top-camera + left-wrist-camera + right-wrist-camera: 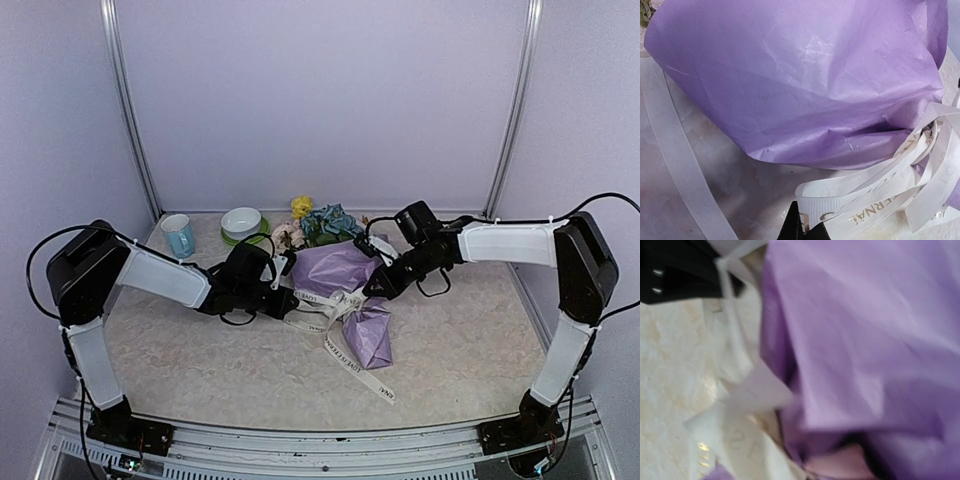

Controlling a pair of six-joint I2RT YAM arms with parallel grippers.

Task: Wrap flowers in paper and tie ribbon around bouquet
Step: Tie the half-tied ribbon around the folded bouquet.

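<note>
My left gripper (806, 231) pinched together, apparently on ribbon (860, 212) beside bouquet (345, 270). My right gripper (378, 288) closed, tip at paper (865, 340); grip unclear.

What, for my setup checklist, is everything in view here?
flowers: one bunch; pink, yellow, blue; poking out of the paper's far end
paper: one sheet; lilac; wrapped round the flowers, mid-table
ribbon: one, it seems; cream, gold lettering; looped at the paper's waist, tail trailing toward the near edge
mug: one; pale blue; back left
bowl: one; white; on the saucer, left of the flowers
saucer: one; green; under the bowl
table: one; pale, marbled
left fingers: black; shut on ribbon
right fingers: black; shut on ribbon, at the paper's right
</note>
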